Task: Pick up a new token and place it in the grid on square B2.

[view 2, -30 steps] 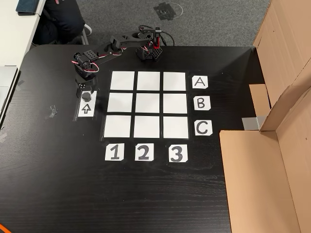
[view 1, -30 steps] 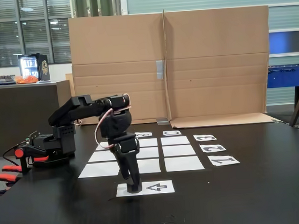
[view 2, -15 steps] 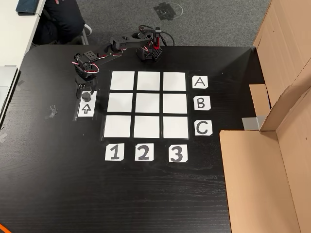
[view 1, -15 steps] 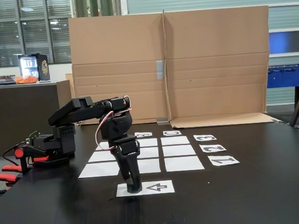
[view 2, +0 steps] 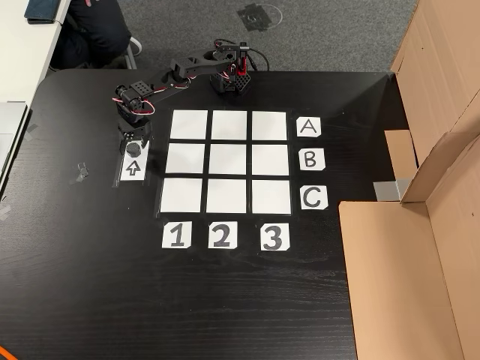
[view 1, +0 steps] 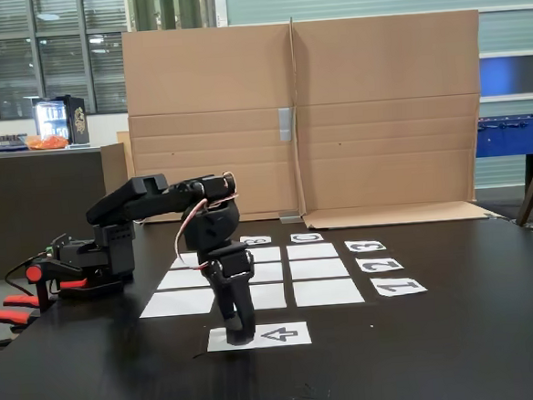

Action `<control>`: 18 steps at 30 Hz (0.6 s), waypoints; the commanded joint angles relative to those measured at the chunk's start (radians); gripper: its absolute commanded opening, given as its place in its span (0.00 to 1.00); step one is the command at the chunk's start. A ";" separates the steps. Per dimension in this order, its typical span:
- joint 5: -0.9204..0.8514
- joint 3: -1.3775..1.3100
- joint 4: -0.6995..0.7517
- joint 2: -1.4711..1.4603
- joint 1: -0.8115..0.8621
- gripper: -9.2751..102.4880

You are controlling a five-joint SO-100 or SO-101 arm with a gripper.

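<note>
**Status: pick stage, token not yet lifted**

Fixed view, table level: my gripper (view 1: 240, 335) points down onto the end of the arrow strip (view 1: 260, 336) that the arrow points to, near the front edge of the table (view 1: 460, 351). Tips sit at paper level. Jaw gap can't be read here; the token is hidden behind my fingers. The grid (view 1: 328, 292) lies just beyond the strip, w/ no token visible on its cells.

Fixed view, from above: gripper (view 2: 133, 145) is over the strip's (view 2: 133, 169) upper end, near the table's (view 2: 75, 300) left edge. The token (view 2: 133, 149) shows as a dark disc on the paper, right at my fingertips. I'm not closed on it yet, only straddling it. Square B2 (view 2: 227, 160), centre cell, is blank, as are the other eight.

Progress est.: approach done. Left: close grip, lift, carry across to B2, set down, release.
</note>
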 commanded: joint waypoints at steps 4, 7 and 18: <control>-0.003 -0.043 0.005 0.002 -0.011 0.30; -0.003 -0.044 0.005 0.000 -0.011 0.30; -0.003 -0.052 0.005 -0.005 -0.011 0.24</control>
